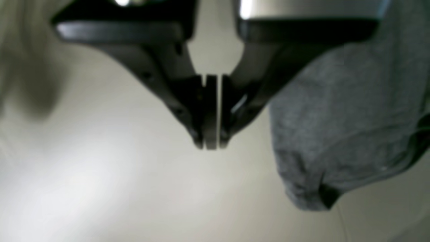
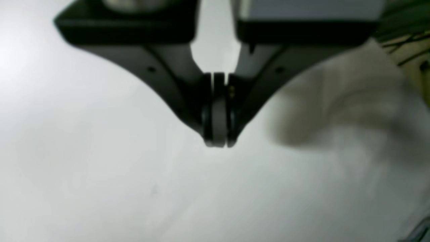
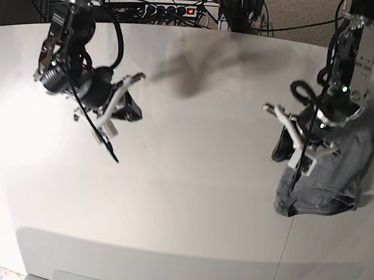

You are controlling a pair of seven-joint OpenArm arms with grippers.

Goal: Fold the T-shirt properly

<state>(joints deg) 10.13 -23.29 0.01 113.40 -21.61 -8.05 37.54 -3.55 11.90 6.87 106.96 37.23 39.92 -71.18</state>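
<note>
Lying folded near the desk's (image 3: 164,212) right edge, the T-shirt (image 3: 336,175) shows whole only from the base; the left wrist view catches one corner beside the left gripper (image 1: 211,145), closed and empty, like the right gripper (image 2: 219,144)

My left claw (image 1: 211,143) looks like matt black plastic, with a lighter grey pad on the inner face of each finger. Above it a brushed silvery housing (image 1: 309,8) catches a bright highlight. My right claw (image 2: 218,141) has the same dull black finish and grey pads. The T-shirt (image 1: 349,134) is soft heather-grey knit cloth, faintly flecked, with a stitched hem. The table (image 3: 186,201) is smooth and off-white, with a slight satin sheen where the light falls.
</note>
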